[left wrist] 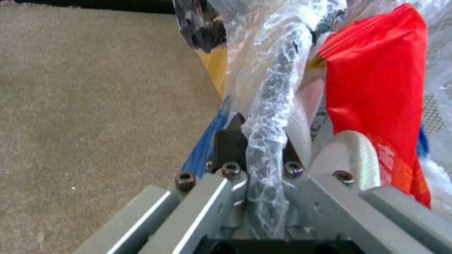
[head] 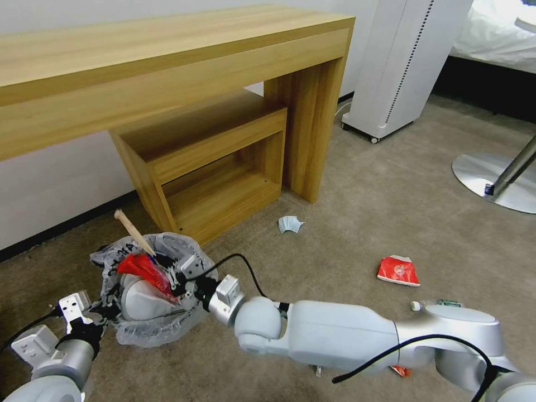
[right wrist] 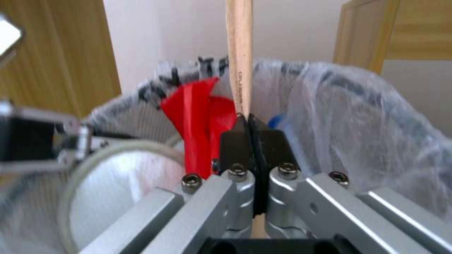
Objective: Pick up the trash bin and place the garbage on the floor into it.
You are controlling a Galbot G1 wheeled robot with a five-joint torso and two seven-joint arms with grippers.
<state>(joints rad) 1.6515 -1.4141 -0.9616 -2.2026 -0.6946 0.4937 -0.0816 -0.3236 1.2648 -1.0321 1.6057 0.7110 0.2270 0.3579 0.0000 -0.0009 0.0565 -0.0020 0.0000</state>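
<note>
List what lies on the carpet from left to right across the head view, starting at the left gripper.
Left gripper → trash bin → right gripper holding the wooden stick → pale blue mask → red carton → clear bottle.

Small print on the wooden stick (right wrist: 238, 67) and black lettering on the bin's bag (right wrist: 358, 116) are both illegible.
</note>
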